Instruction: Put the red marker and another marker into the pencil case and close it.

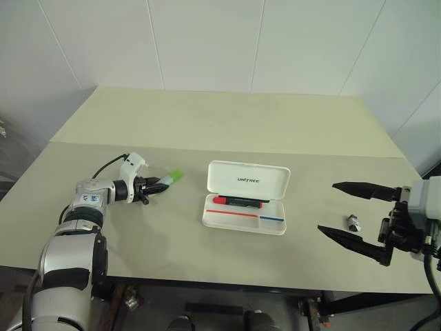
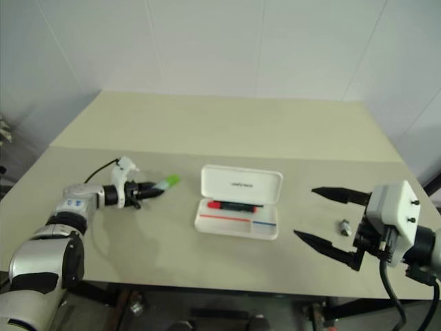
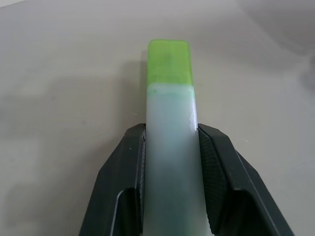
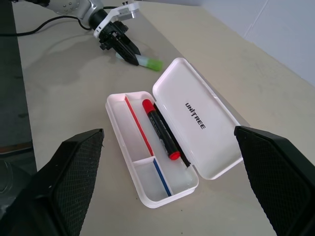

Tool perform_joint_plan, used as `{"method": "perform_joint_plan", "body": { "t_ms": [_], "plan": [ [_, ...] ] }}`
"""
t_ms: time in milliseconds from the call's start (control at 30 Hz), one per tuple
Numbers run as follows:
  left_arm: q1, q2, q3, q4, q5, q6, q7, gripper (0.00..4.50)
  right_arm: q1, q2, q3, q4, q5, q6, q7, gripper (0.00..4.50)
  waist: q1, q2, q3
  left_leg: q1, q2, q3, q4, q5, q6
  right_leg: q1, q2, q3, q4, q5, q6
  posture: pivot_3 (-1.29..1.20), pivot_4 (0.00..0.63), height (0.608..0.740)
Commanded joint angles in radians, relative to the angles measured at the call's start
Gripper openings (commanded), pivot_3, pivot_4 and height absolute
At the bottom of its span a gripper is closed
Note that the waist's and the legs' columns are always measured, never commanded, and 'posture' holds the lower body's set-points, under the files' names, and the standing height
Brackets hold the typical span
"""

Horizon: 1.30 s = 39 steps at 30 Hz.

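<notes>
The pencil case point(image 1: 247, 196) lay open on the worktop point(image 1: 207, 124), lid tilted up, with the red marker point(image 4: 161, 129) in the tray along the hinge side. Well to its left, the left gripper point(image 1: 156, 185) had its jaws pressed on both sides of the green highlighter point(image 3: 171, 123) — the bright cap stuck out beyond the fingertips. The right gripper point(image 1: 351, 212) hung right of the case, jaws spread wide and holding nothing, with a small metal piece point(image 1: 353, 222) between them.
</notes>
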Motion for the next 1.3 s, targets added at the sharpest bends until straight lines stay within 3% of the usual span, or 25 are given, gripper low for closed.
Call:
{"method": "perform_joint_plan", "body": {
  "t_ms": [33,467,700,833,1000,1300],
  "plan": [
    [0.054,-0.002,-0.008,0.011,-0.012,-0.030,-0.101,1.12,-0.036,0.014,0.045,0.025,-0.021,-0.052,0.014,4.50,-0.001,0.000,0.000,0.000,0.000,0.000,0.000,0.000,0.000,0.000,0.000,0.000,0.000,0.000,0.000,0.00,0.150,0.740],
    [0.131,0.085,0.029,-0.176,-0.136,-0.135,-0.359,1.12,-0.146,0.054,0.212,0.198,-0.092,-0.174,0.101,4.50,-0.002,0.000,0.000,-0.001,0.001,0.000,0.000,0.000,0.000,-0.001,0.000,0.000,0.002,0.000,0.000,0.00,0.150,0.740],
    [0.250,0.092,0.015,-0.510,-0.228,-0.021,-0.433,1.12,-0.185,0.084,0.274,0.261,-0.128,-0.221,0.125,4.50,-0.001,0.000,0.000,-0.001,0.001,0.000,0.000,0.000,0.000,-0.002,0.000,0.000,0.002,0.000,-0.001,0.00,0.150,0.740],
    [0.325,0.071,-0.016,-0.734,-0.283,0.096,-0.433,1.12,-0.191,0.097,0.292,0.293,-0.147,-0.248,0.139,4.50,-0.001,0.000,0.000,-0.001,0.001,0.000,0.000,0.000,0.000,-0.002,0.000,0.000,0.002,0.000,-0.001,0.00,0.150,0.740],
    [0.367,0.027,-0.081,-0.876,-0.311,0.176,-0.417,1.12,-0.190,0.114,0.309,0.309,-0.169,-0.270,0.143,4.50,-0.001,0.000,0.000,-0.001,0.001,0.000,0.001,0.000,0.000,-0.001,0.000,0.000,0.003,0.000,-0.001,0.00,0.150,0.740],
    [0.264,-0.071,-0.224,-0.853,-0.249,0.161,-0.349,1.12,-0.127,0.136,0.282,0.259,-0.160,-0.257,0.103,4.50,0.001,0.000,0.000,-0.001,0.001,-0.001,0.002,0.000,0.000,-0.001,0.000,0.000,0.003,0.000,-0.001,0.00,0.150,0.740]
  ]
}}
